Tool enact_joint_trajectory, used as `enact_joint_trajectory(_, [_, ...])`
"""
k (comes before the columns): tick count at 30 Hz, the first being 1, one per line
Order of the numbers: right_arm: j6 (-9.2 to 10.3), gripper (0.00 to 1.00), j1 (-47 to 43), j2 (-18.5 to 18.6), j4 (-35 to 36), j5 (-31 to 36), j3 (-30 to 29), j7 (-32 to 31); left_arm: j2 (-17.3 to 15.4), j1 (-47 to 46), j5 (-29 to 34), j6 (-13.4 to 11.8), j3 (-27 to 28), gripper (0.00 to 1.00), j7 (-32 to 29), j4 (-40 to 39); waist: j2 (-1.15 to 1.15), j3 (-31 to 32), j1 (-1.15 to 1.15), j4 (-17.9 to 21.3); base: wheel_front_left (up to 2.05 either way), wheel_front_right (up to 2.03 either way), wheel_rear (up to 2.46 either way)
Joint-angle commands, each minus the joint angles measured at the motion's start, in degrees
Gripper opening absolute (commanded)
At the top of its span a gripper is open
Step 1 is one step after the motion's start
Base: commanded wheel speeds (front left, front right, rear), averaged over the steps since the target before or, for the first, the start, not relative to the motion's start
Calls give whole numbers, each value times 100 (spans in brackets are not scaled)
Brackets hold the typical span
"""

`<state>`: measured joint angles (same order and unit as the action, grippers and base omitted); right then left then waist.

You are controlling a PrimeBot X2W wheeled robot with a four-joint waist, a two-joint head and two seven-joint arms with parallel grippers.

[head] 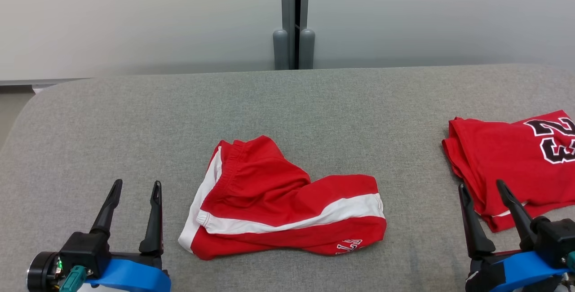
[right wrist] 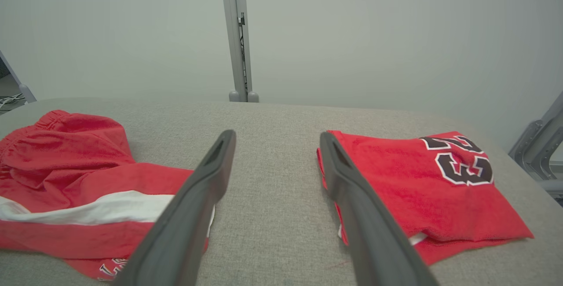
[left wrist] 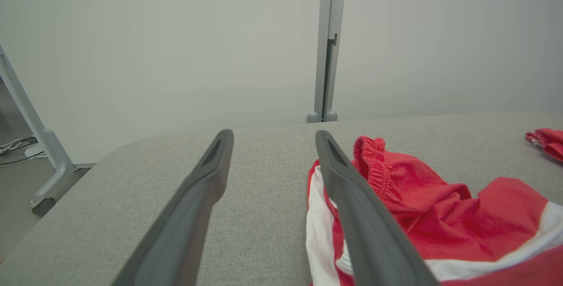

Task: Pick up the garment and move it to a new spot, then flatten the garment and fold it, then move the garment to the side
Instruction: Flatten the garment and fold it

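Red shorts with white stripes (head: 278, 202) lie rumpled in the middle of the grey padded table (head: 287, 103), also seen as the red shorts (left wrist: 440, 215) and the red shorts (right wrist: 74, 185). My left gripper (head: 137, 189) stands open at the lower left, a little left of the shorts, with nothing between its fingers; in its own wrist view the left gripper (left wrist: 272, 138) has its right finger overlapping the shorts' white edge. My right gripper (head: 483, 188) stands open at the lower right, empty, seen again as the right gripper (right wrist: 277, 138).
A folded red jersey with a black number 23 (head: 516, 161) lies at the table's right edge, just beyond my right fingers, also the jersey (right wrist: 422, 180). A grey post (head: 294, 18) stands behind the table against a pale wall. Bare table lies to the far left and back.
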<state>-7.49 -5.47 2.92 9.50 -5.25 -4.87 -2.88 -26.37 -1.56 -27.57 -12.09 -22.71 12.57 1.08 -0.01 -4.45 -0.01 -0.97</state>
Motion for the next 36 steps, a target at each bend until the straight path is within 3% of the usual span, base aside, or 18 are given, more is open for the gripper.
enact_joint_trajectory(1, [0,100,-54,1,28,-12,-10,-13,-36,25,6,-27,-3,100,-16,-25,1,-4,1,-8,0,0,0])
enact_joint_trajectory(8, [0,100,-28,0,9,-19,0,-21,-23,-110,71,-5,-130,100,-111,-106,1,-28,1,-3,0,0,0])
enact_joint_trajectory(17, [0,100,126,-1,-9,-29,56,22,181,-722,-176,714,-777,100,-1006,480,1,-328,1,-5,0,0,0])
enact_joint_trajectory(26, [0,100,218,-1,-170,-66,69,96,260,-882,-517,985,-980,100,-1694,1087,1,-554,1,63,0,0,0])
enact_joint_trajectory(27, [0,100,230,-1,-203,-70,81,93,263,-905,-534,999,-971,64,-1682,1099,1,-573,1,64,0,0,0])
enact_joint_trajectory(28, [0,100,250,-1,-238,-60,95,97,261,-928,-538,994,-958,5,-1647,1111,1,-587,1,64,0,0,0])
enact_joint_trajectory(29, [0,100,274,-1,-282,-49,106,96,254,-942,-540,1000,-951,0,-1643,1124,1,-600,1,62,0,0,0])
enact_joint_trajectory(36, [0,100,521,183,-827,-27,456,125,264,-1080,-463,960,-997,0,-1662,1056,1,-732,1,-35,0,0,0])
